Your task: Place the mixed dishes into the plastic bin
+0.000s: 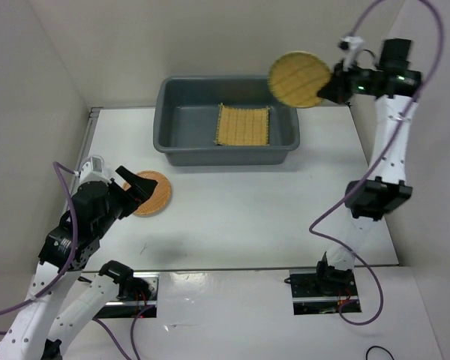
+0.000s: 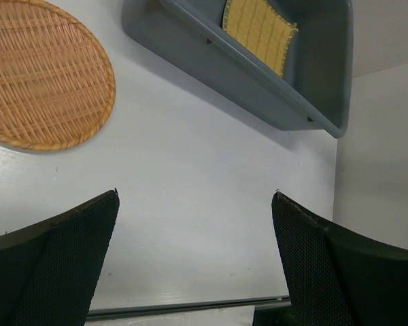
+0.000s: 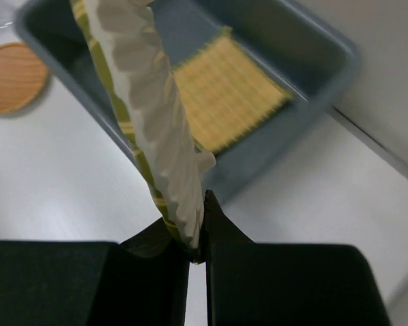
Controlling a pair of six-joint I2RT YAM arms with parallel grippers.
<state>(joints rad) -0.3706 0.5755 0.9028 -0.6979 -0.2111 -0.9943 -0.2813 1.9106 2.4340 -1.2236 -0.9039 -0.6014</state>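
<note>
The grey-blue plastic bin stands at the back of the table with a square yellow woven mat flat on its floor. My right gripper is shut on the rim of a round tan woven plate, held on edge above the bin's right end. From the right wrist the plate rises from the pinched fingers over the bin and mat. An orange woven plate lies on the table at the left. My left gripper hangs open at its near-left edge, touching nothing.
White walls close in the table on the left, back and right. The left wrist view has the orange plate at upper left and the bin beyond it. A purple cable loops beside the right arm.
</note>
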